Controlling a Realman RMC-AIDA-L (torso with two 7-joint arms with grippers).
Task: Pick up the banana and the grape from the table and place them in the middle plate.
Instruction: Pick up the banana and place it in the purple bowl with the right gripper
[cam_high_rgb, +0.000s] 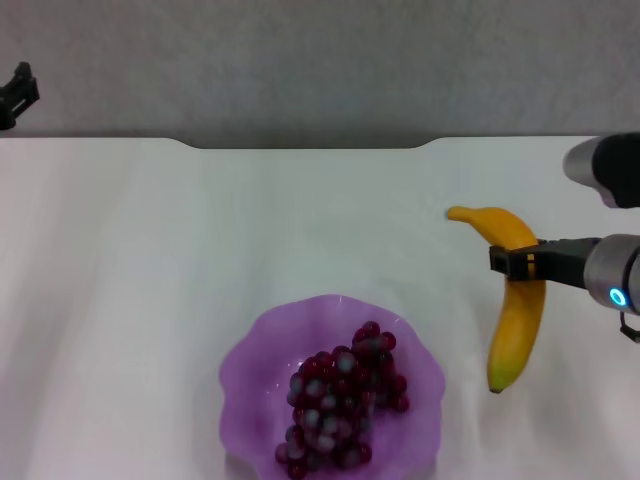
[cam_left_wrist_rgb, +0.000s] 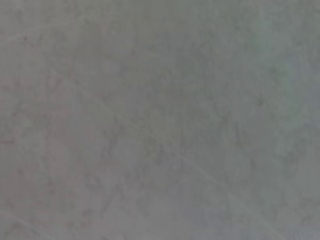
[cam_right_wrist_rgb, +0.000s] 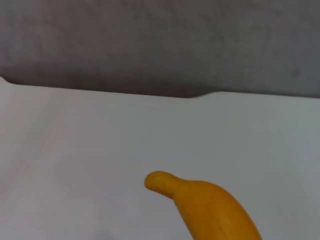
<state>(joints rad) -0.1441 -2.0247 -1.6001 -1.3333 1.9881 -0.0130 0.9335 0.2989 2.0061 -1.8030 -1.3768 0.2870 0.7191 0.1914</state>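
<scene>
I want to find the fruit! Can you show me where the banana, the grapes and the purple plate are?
banana (cam_high_rgb: 519, 330), head view, on its lower yellow body.
grapes (cam_high_rgb: 340, 410), head view, middle of the bunch in the plate.
purple plate (cam_high_rgb: 255, 370), head view, bare wavy rim on its left side.

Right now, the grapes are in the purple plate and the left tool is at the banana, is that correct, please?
Not quite: it is the right tool at the banana, as the head view shows. The grapes are indeed in the purple plate.
</scene>
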